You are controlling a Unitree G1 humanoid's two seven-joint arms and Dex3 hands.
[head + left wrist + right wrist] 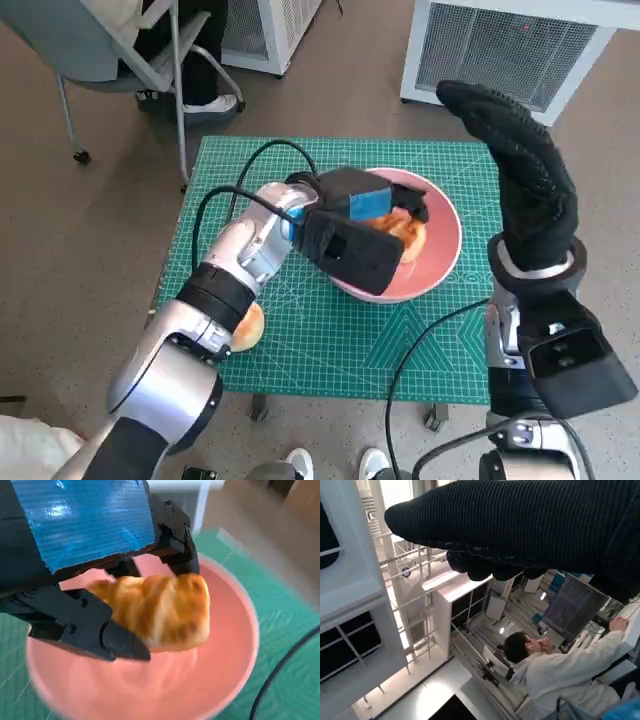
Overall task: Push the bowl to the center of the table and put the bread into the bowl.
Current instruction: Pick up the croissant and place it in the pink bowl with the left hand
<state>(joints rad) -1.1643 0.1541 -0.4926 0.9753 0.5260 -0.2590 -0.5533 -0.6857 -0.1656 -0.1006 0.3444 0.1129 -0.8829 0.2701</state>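
Observation:
A pink bowl [445, 250] stands on the green cutting mat [300, 330], right of the table's middle. My left hand [360, 215] reaches over the bowl and holds a golden bread roll [405, 232]. In the left wrist view the bread [160, 610] sits between black fingers [100, 630], just above the pink bowl's [210, 680] inside. A second bread piece [248, 326] lies on the mat under my left forearm. My right hand [525, 180] in its knitted glove is raised at the table's right edge, fingers extended, holding nothing; the glove [520, 525] fills the right wrist view's top.
A grey chair [140, 50] with a person's legs stands at the back left. White grilled units [500, 50] stand behind the table. Black cables [230, 195] loop over the mat. A person in a pale top [560, 670] shows in the right wrist view.

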